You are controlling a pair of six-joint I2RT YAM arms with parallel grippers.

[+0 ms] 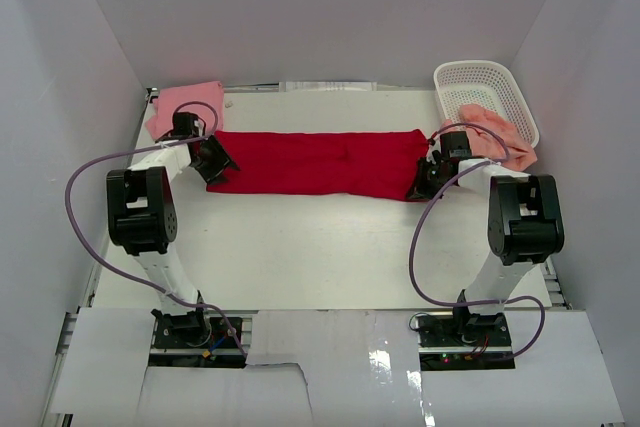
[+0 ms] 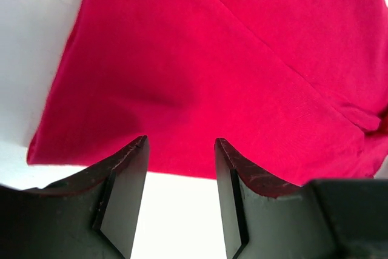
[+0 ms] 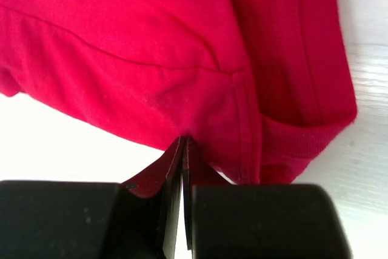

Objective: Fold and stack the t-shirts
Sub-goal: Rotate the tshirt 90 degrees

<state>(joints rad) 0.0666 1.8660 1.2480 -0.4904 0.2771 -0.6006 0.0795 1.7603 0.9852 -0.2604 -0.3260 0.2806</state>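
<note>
The right gripper (image 3: 183, 150) fills the bottom of its wrist view, its fingers pressed together and pinching the near edge of the red t-shirt (image 3: 151, 59) beside a stitched hem. The cloth caught between the pads is hidden. The left gripper (image 2: 180, 150) is partly open, its tips over the near edge of the same shirt (image 2: 230, 59); whether they touch it cannot be told, and nothing sits between them but cloth edge and white tabletop (image 2: 176, 216).

Only the top view shows the whole scene. There the red t-shirt (image 1: 315, 162) lies as a long band across the tabletop (image 1: 320, 247) between the two wrists, with the left fingers showing against the cloth. The pink t-shirt (image 1: 185, 102) lies at the far left corner. The salmon-peach t-shirt (image 1: 495, 127) drapes over the near rim of the basket (image 1: 475, 72) at the far right.
</note>
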